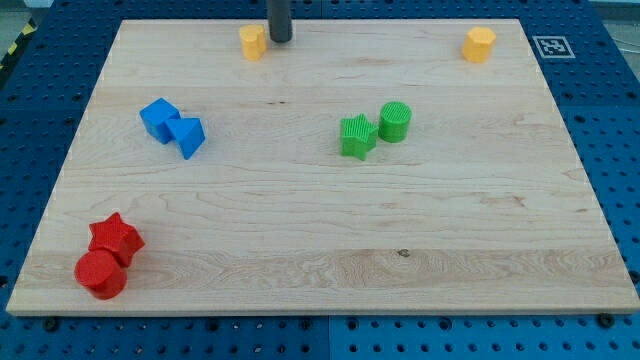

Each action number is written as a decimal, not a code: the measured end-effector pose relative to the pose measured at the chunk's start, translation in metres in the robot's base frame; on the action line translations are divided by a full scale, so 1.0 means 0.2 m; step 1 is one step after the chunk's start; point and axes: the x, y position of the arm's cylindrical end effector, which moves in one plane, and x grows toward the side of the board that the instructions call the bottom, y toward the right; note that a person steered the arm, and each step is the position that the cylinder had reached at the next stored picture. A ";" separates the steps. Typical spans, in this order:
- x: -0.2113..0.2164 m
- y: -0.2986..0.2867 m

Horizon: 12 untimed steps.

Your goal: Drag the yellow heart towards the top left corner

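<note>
Tip [280, 39] touching yellow heart's [252, 42] right side; no claw fitted. Heart mid-top edge, corner run remains.

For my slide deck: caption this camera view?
My tip sits just right of the yellow heart near the board's top edge.

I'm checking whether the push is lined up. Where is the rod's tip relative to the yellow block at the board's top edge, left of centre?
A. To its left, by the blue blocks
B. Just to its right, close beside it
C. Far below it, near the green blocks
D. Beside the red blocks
B: my tip stands right beside the yellow heart, on its right in the view, at the board's top edge.
</note>
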 end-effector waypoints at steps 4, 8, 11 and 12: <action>0.08 -0.40; 0.24 -0.65; 0.21 -0.46; 0.24 -0.10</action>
